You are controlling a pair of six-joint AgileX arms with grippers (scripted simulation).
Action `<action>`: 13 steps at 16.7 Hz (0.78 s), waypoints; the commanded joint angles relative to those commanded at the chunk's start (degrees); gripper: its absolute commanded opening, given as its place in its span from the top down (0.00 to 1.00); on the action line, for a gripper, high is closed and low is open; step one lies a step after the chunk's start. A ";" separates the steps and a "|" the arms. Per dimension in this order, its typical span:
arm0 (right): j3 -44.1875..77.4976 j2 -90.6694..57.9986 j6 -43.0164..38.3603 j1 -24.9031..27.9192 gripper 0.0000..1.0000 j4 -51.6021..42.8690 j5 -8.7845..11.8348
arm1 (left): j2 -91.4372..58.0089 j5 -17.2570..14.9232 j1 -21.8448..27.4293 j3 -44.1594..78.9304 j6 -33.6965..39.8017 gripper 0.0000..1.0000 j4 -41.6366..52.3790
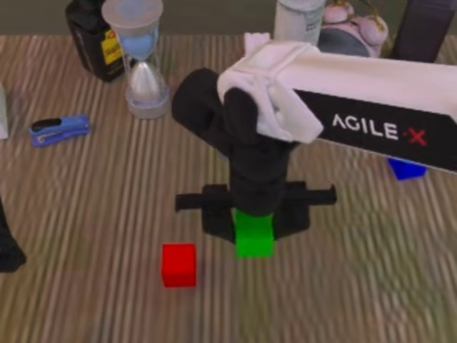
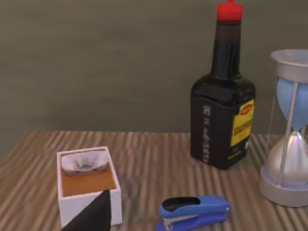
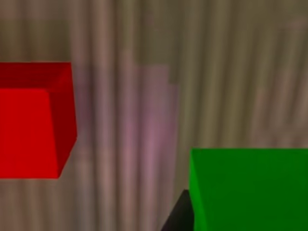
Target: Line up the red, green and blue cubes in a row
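- Right now the right gripper [image 1: 254,230] is sitting clamped on the bright green matte cube [image 1: 254,234], just right of the bright red matte cube [image 1: 178,264].
- Deep blue matte cube [image 1: 407,169] is lying well off, up-right of the red one, nearest the right arm.
- Left gripper [image 1: 7,250] is parking far left of red; fingers can't tell.

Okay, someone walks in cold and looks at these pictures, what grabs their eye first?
Probably the right arm reaching across the table's middle, its end effector over the green cube. The red cube sits just to its left, apart from it. The blue cube peeks out far right, mostly hidden behind the arm.
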State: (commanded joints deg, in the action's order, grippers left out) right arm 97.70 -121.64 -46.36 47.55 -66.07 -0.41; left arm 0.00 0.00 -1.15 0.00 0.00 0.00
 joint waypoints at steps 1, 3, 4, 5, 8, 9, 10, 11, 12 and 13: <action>0.19 0.16 -1.39 0.74 1.00 -0.06 -0.03 | 0.00 0.00 0.00 0.00 0.00 0.00 0.00; 0.31 0.29 -2.31 1.27 1.00 -0.09 -0.06 | 0.00 0.00 0.00 0.00 0.00 0.00 0.00; 0.31 0.29 -2.31 1.27 1.00 -0.09 -0.06 | 0.00 0.00 0.00 0.00 0.00 0.00 0.00; 0.31 0.29 -2.31 1.27 1.00 -0.09 -0.06 | 0.00 0.00 0.00 0.00 0.00 0.00 0.00; -0.59 -0.16 -2.28 1.07 1.00 1.00 0.01 | 0.00 0.00 0.00 0.00 0.00 0.00 0.00; -1.52 -0.54 -2.29 1.09 1.00 2.36 -0.01 | 0.00 0.00 0.00 0.00 0.00 0.00 0.00; -2.67 -1.06 -2.35 1.09 1.00 4.15 -0.04 | 0.00 0.00 0.00 0.00 0.00 0.00 0.00; -3.97 -1.69 -2.43 1.11 1.00 6.23 -0.05 | 0.00 0.00 0.00 0.00 0.00 0.00 0.00; -5.33 -2.36 -2.46 1.16 1.00 8.42 -0.06 | 0.00 0.00 0.00 0.00 0.00 0.00 0.00; -6.65 -3.03 -2.48 1.25 1.00 10.49 -0.07 | 0.00 0.00 0.00 0.00 0.00 0.00 0.00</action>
State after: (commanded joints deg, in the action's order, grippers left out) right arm 91.05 -124.67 -48.84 48.80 -55.58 -0.48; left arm 0.00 0.00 -1.15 0.00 0.00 0.00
